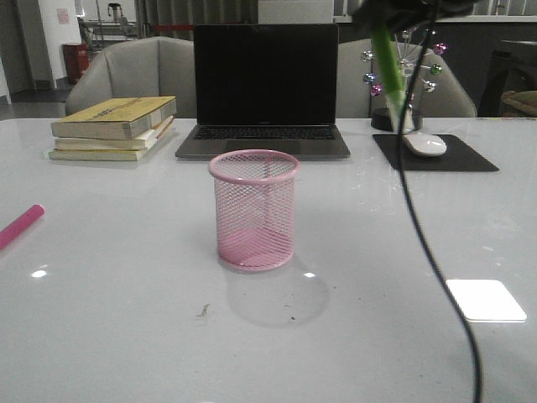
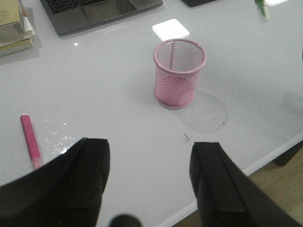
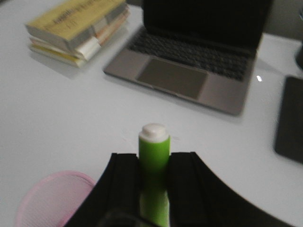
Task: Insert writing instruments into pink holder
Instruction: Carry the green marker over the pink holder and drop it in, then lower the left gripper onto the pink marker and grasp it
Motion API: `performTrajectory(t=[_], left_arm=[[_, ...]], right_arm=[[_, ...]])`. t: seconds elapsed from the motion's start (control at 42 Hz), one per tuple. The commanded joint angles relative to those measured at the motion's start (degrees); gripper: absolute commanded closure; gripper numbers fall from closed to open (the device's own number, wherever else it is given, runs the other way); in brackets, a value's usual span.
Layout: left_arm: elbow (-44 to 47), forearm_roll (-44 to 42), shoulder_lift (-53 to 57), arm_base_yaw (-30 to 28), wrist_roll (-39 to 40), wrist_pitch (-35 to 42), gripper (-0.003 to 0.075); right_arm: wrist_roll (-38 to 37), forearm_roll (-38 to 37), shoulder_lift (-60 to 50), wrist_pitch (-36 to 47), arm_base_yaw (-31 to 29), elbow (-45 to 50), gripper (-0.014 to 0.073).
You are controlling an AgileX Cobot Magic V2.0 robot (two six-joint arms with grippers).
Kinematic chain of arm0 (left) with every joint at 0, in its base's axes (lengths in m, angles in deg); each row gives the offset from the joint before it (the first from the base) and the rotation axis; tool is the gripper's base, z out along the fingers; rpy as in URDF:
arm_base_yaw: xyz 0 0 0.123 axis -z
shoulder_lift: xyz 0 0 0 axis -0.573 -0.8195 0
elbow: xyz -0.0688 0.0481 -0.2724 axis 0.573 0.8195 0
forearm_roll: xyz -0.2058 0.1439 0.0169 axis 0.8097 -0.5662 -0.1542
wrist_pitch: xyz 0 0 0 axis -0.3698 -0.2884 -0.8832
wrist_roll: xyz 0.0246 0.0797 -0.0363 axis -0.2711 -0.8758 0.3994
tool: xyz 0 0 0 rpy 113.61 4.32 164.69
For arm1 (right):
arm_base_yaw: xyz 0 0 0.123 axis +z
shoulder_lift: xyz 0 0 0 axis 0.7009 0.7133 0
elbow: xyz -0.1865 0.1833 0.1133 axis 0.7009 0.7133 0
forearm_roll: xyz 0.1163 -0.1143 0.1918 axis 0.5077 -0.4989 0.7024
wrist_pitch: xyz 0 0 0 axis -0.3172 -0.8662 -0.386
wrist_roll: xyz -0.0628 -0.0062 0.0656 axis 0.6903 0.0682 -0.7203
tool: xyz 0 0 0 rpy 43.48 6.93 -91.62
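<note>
Above the tabletop (image 1: pixel 126 336), right of the cup: the right gripper (image 3: pixel 154 161) carries the green marker (image 1: pixel 388 71) high in the air, well clear of the rim, so it can travel over the cup before lowering.
Grip: the right fingers (image 3: pixel 123 175) are clamped on the marker's barrel, whitish end sticking out past the tips, leaving that end free to enter first.
Tilt: in the front view the marker hangs slanted, not plumb; I judge it needs straightening before the drop.
Cup (image 1: pixel 253 210): upright mid-tabletop, mouth open, nothing inside that I can see.
Pink marker (image 2: pixel 30 141): lying flat at the robot's left, well apart from the cup, untouched.
Left gripper (image 2: pixel 149 184): fingers (image 2: pixel 90 170) spread wide, holding nothing, hovering above the near edge, angled down toward cup and pink marker.
Progress: neither marker is in yet.
</note>
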Motion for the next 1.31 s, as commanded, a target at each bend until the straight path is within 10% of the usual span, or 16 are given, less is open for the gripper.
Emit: performTrajectory(t=[0.0,0.429,0.714,1.119,1.286], left_arm=[[-1.58,0.33,-0.43,0.45,-0.09,4.38,0.0288],[-1.58,0.33,-0.43,0.45,-0.09,4.38,0.0288],[-1.58,0.33,-0.43,0.45,-0.09,4.38,0.0288],[-1.58,0.33,-0.43,0.45,-0.09,4.42,0.0288],[-1.58,0.33,-0.43,0.45,-0.09,4.52,0.0288]], right_arm=[[0.73,0.18,-1.92,15.61,4.9,0.73,0.0526],[0.73,-0.91,14.05,34.64,12.13,1.02,0.0504],[0.73,-0.91,13.94,32.44,12.08,1.02,0.0141],[0.78,-3.4,-17.69,-12.67,11.92,2.07,0.0146],[0.78,-3.45,-30.27,-18.5,11.92,11.19,0.0146]])
